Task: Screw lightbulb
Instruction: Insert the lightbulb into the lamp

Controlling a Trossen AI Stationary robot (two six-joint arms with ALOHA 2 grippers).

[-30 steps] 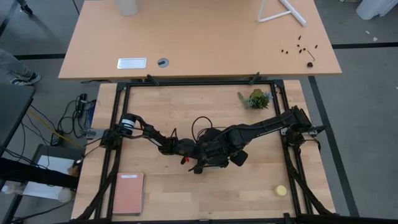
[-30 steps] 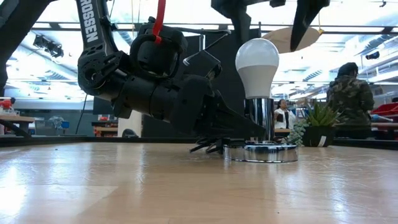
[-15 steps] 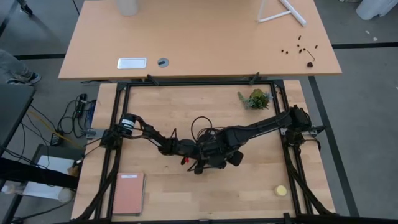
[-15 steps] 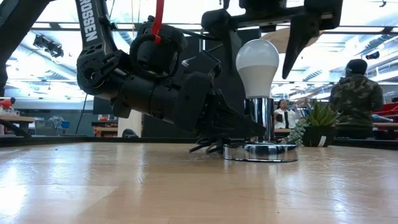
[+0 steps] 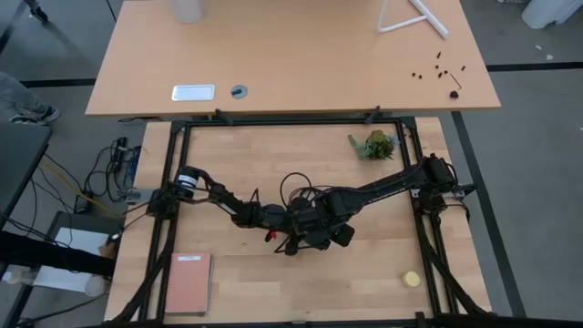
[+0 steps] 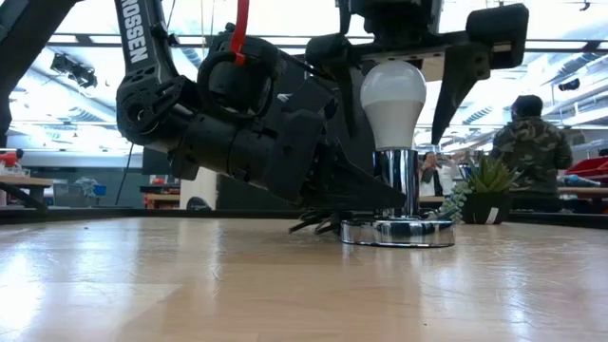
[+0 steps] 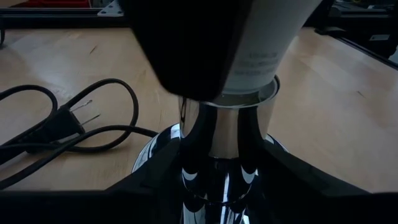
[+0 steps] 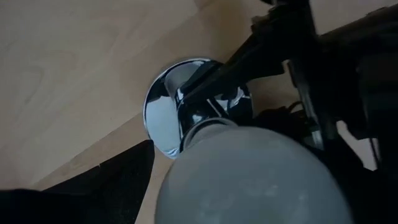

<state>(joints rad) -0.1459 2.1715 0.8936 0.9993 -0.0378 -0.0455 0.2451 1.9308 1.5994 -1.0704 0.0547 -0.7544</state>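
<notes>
The white lightbulb (image 6: 392, 93) stands upright, its narrow end down in a chrome socket (image 6: 399, 180) on a round silver base (image 6: 399, 232) at the table's middle. My left gripper (image 6: 372, 198) lies low and is shut on the socket. My right gripper (image 6: 392, 112) hangs over the bulb, open, one finger (image 6: 347, 81) on each side of the bulb's globe with a gap to it. The bulb fills the lower middle of the right wrist view (image 8: 249, 177). In the high view my right gripper (image 5: 319, 230) hides the bulb. My left gripper pinches the chrome socket's stem (image 7: 217, 143) between its two fingers (image 7: 152, 190), low down, just above the round base. The fingers come in nearly level from the table's left. The socket stands upright with its base flat on the table.
A black cord and plug (image 7: 68, 124) lie on the table by the base. A small potted plant (image 5: 374, 144) stands at the far right, a yellow ball (image 5: 412, 279) at the near right, a reddish notebook (image 5: 189, 282) at the near left. A person (image 6: 530, 142) stands beyond the table.
My right gripper has gone toward the table's left and come down over the bulb, so its open fingers now stand on either side of the globe. The bulb, the socket and my left gripper have kept still.
</notes>
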